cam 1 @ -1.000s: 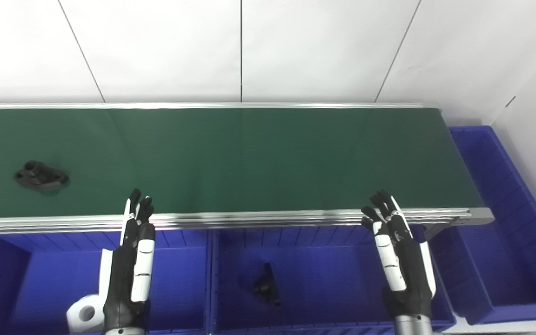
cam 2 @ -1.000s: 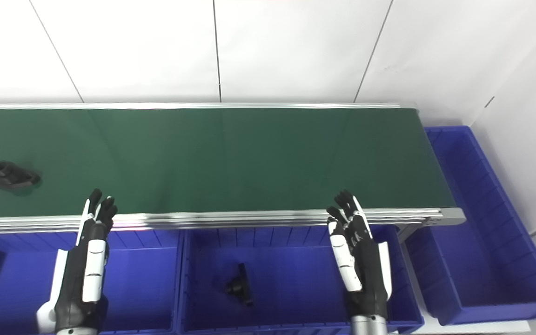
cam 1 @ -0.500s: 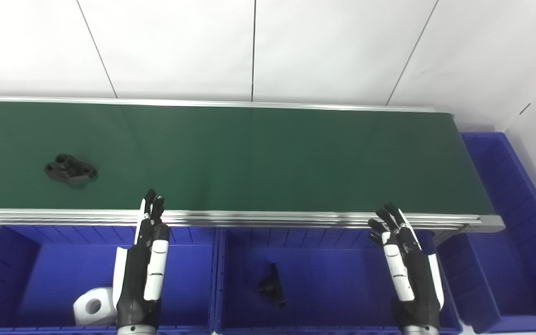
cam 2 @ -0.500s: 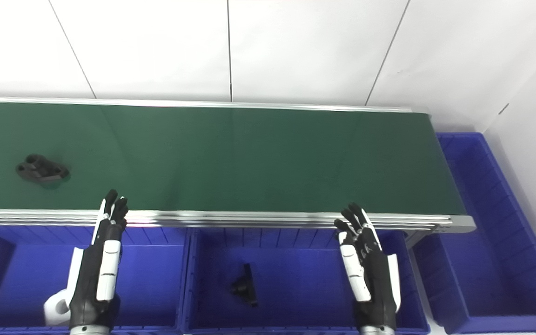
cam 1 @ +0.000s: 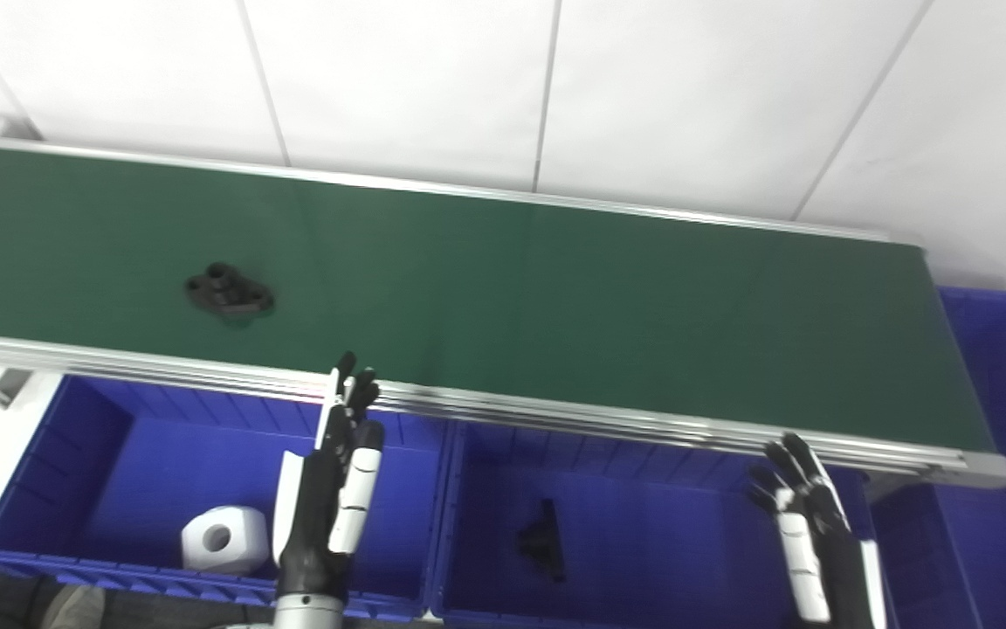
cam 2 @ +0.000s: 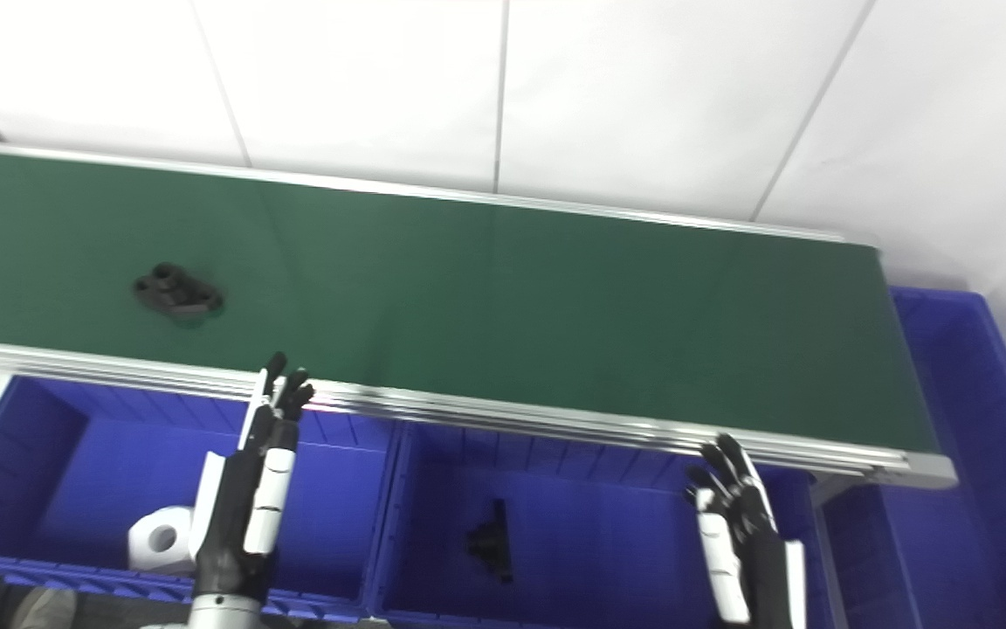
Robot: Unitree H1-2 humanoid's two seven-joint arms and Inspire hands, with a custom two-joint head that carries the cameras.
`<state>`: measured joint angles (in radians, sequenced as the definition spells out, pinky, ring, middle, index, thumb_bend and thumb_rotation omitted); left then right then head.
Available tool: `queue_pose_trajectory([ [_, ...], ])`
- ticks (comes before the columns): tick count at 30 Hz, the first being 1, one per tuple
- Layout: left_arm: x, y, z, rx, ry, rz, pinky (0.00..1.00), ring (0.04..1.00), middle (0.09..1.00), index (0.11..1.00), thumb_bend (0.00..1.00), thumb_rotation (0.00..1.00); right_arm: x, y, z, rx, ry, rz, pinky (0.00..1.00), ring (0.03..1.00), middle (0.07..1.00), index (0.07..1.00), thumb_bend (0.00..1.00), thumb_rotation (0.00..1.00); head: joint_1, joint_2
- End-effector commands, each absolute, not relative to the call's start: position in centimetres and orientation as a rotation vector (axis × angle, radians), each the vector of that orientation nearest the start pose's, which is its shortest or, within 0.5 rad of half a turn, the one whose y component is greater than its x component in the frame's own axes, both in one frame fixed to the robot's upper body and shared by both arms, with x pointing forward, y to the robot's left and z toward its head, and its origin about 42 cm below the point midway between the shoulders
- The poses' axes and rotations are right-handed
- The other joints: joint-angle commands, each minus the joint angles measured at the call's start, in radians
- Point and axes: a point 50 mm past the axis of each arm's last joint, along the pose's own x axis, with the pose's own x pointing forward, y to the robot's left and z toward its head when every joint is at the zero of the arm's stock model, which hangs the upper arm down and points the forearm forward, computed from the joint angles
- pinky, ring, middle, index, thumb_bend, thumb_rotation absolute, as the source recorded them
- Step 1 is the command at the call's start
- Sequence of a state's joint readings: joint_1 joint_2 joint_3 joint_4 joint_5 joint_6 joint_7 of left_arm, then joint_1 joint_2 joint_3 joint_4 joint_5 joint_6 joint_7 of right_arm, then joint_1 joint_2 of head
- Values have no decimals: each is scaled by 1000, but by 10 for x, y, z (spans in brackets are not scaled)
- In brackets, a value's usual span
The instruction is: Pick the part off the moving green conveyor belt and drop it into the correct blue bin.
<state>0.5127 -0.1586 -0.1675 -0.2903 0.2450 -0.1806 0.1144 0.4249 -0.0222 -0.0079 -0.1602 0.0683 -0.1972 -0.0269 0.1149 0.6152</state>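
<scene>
The left hand (cam 1: 328, 489) holds nothing; its fingers are straight and only slightly spread, pointing up toward the near aluminium rail (cam 1: 555, 415) of the conveyor, with the fingertips (cam 1: 354, 380) overlapping that rail in both views. The right hand (cam 1: 817, 542) is likewise empty, its fingers fanned apart and reaching up toward the rail near the belt's right end; it sits lower in the pictures than half a second ago, partly cut off by the bottom edge.

The whole view has swung left and tilted since the earlier frames, so the belt now slopes down toward the right; that is the camera's shift. Against the left hand, though, the black part (cam 1: 230, 294) has come closer: it lies flat on the green conveyor belt (cam 1: 608, 306), up and to the left of the left fingertips and apart from them, nearer than it was a second ago.

Below the rail, the left hand hangs over the left blue bin (cam 1: 58, 454), which holds a white part (cam 1: 223, 540) with a round hole, just left of the wrist. The middle blue bin (cam 1: 643, 577) contains a small black part (cam 1: 542, 550). A third blue bin (cam 1: 1005, 367) stands past the belt's right end
</scene>
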Motion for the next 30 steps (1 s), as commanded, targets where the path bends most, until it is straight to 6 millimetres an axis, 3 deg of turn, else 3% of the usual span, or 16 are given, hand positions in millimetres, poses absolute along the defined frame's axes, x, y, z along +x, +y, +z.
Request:
queue_pose_trajectory([
  [1, 128, 150, 104, 55, -55, 137, 945, 937, 947, 974, 530, 1000, 141, -247, 73, 24, -30, -137, 812, 834, 874, 903, 617, 734, 3, -2],
  [6, 128, 147, 102, 51, -39, 142, 956, 936, 931, 972, 565, 1000, 142, -252, 68, 29, -37, -144, 842, 838, 882, 920, 574, 744, 27, -27],
  [9, 128, 145, 100, 39, -43, 137, 966, 938, 931, 973, 537, 1000, 141, -253, 64, 28, -44, -141, 873, 855, 897, 940, 504, 741, 36, -44],
  [19, 128, 145, 92, 31, -32, 140, 958, 925, 927, 969, 566, 975, 141, -253, 57, 15, -39, -160, 861, 842, 900, 961, 398, 711, 41, -93],
  [30, 129, 144, 88, 33, -30, 144, 937, 918, 928, 959, 609, 971, 142, -253, 56, 35, -29, -158, 873, 854, 914, 978, 358, 699, 39, -107],
])
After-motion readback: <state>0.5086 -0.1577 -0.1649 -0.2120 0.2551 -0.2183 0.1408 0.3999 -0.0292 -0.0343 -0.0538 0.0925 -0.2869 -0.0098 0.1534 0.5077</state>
